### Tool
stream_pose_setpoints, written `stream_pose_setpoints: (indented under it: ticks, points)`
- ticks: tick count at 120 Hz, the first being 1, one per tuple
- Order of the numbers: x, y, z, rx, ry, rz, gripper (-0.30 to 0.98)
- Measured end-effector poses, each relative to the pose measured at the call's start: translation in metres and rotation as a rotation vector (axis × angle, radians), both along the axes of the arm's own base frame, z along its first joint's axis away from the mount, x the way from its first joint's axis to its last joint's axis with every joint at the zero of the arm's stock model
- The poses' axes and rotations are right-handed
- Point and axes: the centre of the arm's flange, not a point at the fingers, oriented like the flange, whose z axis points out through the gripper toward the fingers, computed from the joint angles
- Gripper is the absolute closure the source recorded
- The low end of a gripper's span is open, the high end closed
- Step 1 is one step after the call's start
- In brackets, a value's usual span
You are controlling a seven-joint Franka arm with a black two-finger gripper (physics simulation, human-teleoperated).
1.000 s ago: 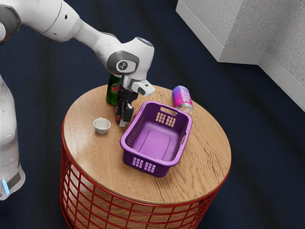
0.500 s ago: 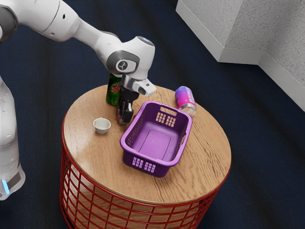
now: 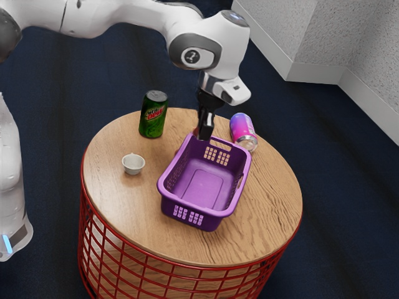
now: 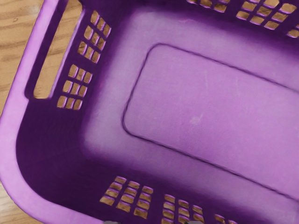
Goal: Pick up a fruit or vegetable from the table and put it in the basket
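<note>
Exterior view: jaw state, can't tell; small red thing [image 3: 196, 132] at gripper [image 3: 202, 132], likely the fruit. Gripper has shifted from near cup [image 3: 133, 164] to basket's [image 3: 212, 219] far short edge. Carry probably underway; needs moving inward before release.

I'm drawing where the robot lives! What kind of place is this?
It looks like an indoor room, maybe an office or lounge: there's a dark blue floor, a speckled grey wall with a pale baseboard, and a round wooden-topped table.
</note>
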Motion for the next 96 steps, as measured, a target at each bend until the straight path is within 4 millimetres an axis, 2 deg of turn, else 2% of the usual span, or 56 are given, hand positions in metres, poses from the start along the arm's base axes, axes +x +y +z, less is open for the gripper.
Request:
stream_pose_setpoints:
  ticks: [7, 15, 24, 38, 52, 65, 69, 73, 85, 90, 96]
  points:
    - [0.022, -0.014, -0.017, -0.002, 0.05, -0.02, 0.55]
    - [0.035, -0.025, -0.036, -0.005, 0.1, -0.027, 0.55]
    - [0.038, -0.033, -0.047, -0.004, 0.135, -0.027, 0.55]
    - [0.037, -0.041, -0.051, 0.002, 0.156, -0.02, 0.55]
    - [0.036, -0.042, -0.053, -0.004, 0.168, -0.003, 0.26]
    - [0.036, -0.035, -0.053, -0.005, 0.172, 0.021, 0.12]
    - [0.038, -0.031, -0.046, -0.005, 0.157, 0.028, 0.09]
    - [0.041, -0.027, -0.031, -0.006, 0.125, 0.033, 0.07]
    - [0.027, -0.004, 0.038, 0.062, -0.015, 0.045, 0.04]
    - [0.024, 0.018, 0.054, 0.081, -0.05, 0.066, 0.03]
    - [0.024, 0.052, 0.064, 0.105, -0.082, 0.108, 0.02]
